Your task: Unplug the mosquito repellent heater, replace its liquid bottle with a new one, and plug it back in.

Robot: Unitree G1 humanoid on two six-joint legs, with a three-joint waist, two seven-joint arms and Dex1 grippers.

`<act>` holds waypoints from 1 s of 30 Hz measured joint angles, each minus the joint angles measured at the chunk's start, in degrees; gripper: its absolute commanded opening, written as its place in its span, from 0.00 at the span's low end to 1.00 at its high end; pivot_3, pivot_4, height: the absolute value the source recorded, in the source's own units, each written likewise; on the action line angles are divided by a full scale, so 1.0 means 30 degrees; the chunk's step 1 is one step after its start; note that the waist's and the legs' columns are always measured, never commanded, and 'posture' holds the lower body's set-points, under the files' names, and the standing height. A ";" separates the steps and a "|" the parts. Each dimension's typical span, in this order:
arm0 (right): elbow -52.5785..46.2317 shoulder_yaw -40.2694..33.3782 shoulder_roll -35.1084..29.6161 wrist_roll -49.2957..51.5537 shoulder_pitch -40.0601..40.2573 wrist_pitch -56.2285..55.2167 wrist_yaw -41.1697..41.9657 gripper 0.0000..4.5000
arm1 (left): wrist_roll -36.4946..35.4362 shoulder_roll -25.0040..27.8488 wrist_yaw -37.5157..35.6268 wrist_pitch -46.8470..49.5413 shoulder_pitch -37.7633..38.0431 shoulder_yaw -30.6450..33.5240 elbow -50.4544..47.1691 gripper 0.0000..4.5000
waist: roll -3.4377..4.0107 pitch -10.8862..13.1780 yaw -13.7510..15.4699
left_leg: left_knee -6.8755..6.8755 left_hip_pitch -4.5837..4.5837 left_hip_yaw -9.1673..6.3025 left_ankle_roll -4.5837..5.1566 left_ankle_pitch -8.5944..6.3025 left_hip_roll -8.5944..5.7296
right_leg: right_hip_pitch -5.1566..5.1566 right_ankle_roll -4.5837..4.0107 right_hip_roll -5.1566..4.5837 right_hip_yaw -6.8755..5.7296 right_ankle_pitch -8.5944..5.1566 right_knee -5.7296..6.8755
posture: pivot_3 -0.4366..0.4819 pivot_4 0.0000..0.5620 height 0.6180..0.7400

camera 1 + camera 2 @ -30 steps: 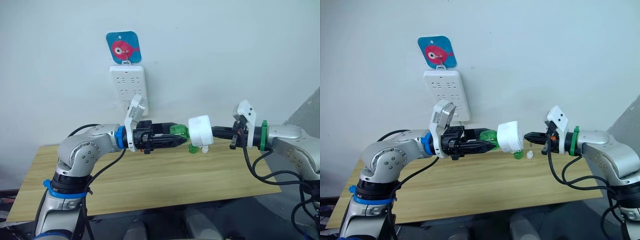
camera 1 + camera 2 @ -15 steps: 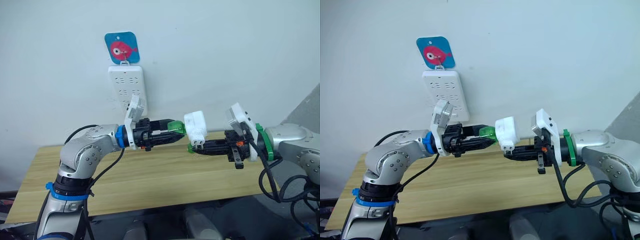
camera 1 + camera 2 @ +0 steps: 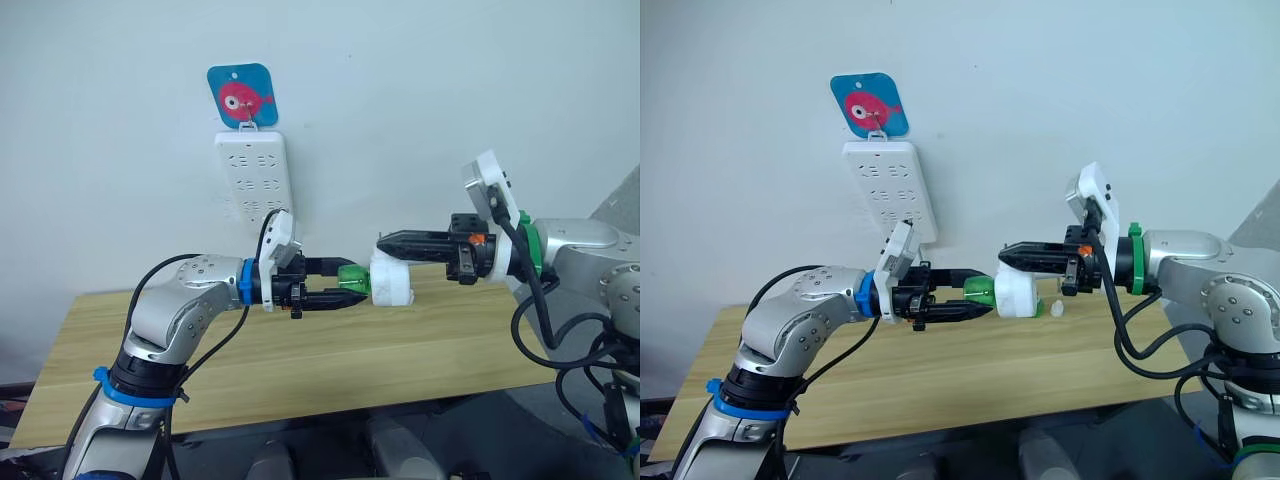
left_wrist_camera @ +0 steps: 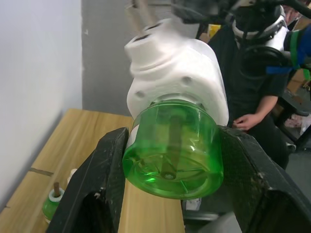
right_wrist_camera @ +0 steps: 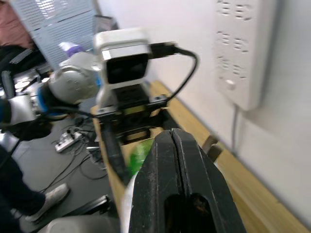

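Left gripper (image 3: 345, 291) clamps the green bottle (image 4: 171, 156), seated in the mosquito repellent heater (image 3: 392, 280) above the table (image 3: 300, 370). Right gripper (image 3: 385, 241), fingers together, sits atop it. We judge: twist steadily, keep both aligned.

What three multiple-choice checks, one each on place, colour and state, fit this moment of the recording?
1. Where is the mosquito repellent heater?
A. plugged into the power strip
B. held above the table
C. lying on the table

2. What colour is the liquid bottle in the left tool?
A. green
B. blue
C. red

3. How is the right tool?
A. wide open
B. shut
C. holding a cup

Answers: 1 B, it hangs between both arms, clear of the table. 2 A, translucent green. 3 B, its fingers meet in the right wrist view.
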 measured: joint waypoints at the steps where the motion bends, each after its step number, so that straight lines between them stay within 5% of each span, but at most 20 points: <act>1: 0.0197 0.0019 0.0002 -0.0190 -0.0041 -0.0027 -0.0001 0.00 | -0.0010 0.0025 -0.0058 0.0005 0.0017 0.0001 -0.0013 0.53 | 0.0000 0.0000 -0.0001 | 0.0001 0.0000 0.0003 0.0001 0.0000 0.0000 | 0.0000 0.0000 0.0000 0.0003 0.0000 0.0000 | 0.28 0.12 1.00; 18: -0.0100 0.0393 -0.0314 -0.0098 -0.0644 -0.0136 0.2003 0.00 | -0.1775 0.0691 -0.0808 0.2205 0.0312 0.0199 -0.0374 0.53 | 0.0001 0.0000 -0.0018 | -0.0003 0.0000 0.0001 0.0002 -0.0001 0.0003 | -0.0002 0.0001 0.0000 -0.0002 -0.0001 -0.0004 | 0.27 0.12 1.00; 30: 0.0215 0.2429 -0.0646 -0.3125 -0.0562 -0.0843 0.3545 0.00 | -0.2607 0.0834 -0.0831 0.3062 0.0043 0.0223 -0.0579 0.53 | 0.0001 0.0001 -0.0013 | -0.0003 0.0000 0.0000 0.0001 -0.0001 0.0003 | -0.0005 0.0001 0.0000 -0.0002 -0.0001 -0.0007 | 0.28 0.12 1.00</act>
